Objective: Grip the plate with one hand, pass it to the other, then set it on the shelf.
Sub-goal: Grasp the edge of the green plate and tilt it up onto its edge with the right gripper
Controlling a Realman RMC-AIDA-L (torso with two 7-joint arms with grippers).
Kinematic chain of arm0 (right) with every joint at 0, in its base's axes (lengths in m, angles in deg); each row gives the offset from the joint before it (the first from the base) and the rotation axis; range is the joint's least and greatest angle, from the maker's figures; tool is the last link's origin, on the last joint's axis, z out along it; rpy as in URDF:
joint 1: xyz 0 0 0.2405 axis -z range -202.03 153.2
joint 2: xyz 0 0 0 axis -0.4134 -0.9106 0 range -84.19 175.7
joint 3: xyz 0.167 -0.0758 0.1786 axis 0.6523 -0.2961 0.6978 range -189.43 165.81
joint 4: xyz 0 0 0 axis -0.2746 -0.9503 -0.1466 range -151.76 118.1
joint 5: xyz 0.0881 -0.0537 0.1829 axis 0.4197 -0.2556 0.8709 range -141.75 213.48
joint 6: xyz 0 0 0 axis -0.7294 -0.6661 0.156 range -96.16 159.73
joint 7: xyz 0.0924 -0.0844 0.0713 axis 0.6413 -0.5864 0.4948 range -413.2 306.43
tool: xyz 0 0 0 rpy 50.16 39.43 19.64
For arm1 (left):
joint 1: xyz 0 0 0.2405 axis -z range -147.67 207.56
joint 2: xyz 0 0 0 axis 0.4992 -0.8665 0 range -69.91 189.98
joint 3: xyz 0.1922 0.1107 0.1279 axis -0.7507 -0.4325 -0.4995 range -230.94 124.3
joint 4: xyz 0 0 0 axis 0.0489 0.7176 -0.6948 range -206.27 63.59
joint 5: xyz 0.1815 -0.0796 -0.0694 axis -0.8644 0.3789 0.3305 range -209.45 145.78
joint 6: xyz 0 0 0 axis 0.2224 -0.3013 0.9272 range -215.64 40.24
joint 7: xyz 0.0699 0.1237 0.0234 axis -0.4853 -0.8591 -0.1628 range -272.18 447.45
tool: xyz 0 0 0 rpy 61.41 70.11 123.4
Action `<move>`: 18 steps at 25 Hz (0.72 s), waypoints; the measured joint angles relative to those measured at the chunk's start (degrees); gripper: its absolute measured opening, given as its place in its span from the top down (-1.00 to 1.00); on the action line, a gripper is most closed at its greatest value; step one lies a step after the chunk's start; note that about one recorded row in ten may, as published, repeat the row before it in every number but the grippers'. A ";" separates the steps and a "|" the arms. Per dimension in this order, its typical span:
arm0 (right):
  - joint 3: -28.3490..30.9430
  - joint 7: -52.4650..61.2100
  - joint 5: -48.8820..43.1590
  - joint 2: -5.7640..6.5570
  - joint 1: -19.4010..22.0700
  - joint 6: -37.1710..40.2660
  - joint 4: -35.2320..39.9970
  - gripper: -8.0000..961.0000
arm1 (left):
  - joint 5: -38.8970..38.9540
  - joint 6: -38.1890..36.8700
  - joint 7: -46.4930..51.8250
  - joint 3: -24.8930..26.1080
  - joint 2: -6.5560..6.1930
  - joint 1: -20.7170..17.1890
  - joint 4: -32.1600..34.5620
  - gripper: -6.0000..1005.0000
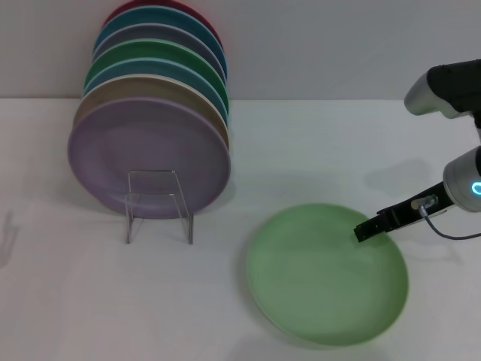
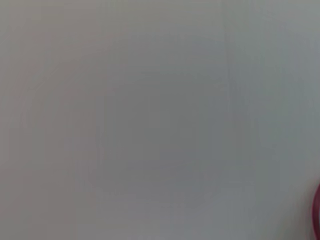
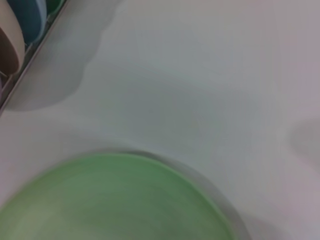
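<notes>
Right gripper [image 1: 365, 230] reaches in from the right edge of the counter, its dark tip over the far right part of the plate's rim; its fingers are apart, but whether it touches the plate cannot be told. One arm only is in sight in the head view; the left gripper does not show in any view.

One pale green plate [image 1: 327, 274] lies flat on the counter [image 1: 98, 301], toward the near edge and right of the middle. It sits under and mostly to the near left of the gripper tip. In the right wrist view the same plate [image 3: 115, 200] fills the lower part of the picture, with bare counter beyond it.

One small clear wire rack [image 1: 158, 204] stands on the counter left of the middle, well apart from the green plate. A row of upright plates stands in it: seven can be counted, with a lilac plate [image 1: 143, 162] in front touching the rack, then a tan one [image 1: 154, 94], then blue, green, greyish and blue ones, and a red plate [image 1: 199, 16] at the very back.

White and matte, the counter runs back to a plain pale grey wall [image 1: 338, 45]. The left wrist view shows only a blank grey surface with a sliver of red at one edge.
</notes>
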 joint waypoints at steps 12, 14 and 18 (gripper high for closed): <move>-4.01 2.65 -2.64 0.13 -2.16 1.55 3.36 -0.47 | 0.00 0.42 0.00 0.31 0.00 0.18 0.07 -0.61; -5.35 3.41 -3.63 0.09 -2.25 1.76 3.47 -0.44 | 0.00 0.42 0.00 0.31 0.00 0.18 0.07 -0.61; -5.89 3.40 -3.82 0.09 -2.26 2.14 3.51 -0.37 | 0.00 0.42 0.00 0.32 0.00 0.19 0.07 -0.61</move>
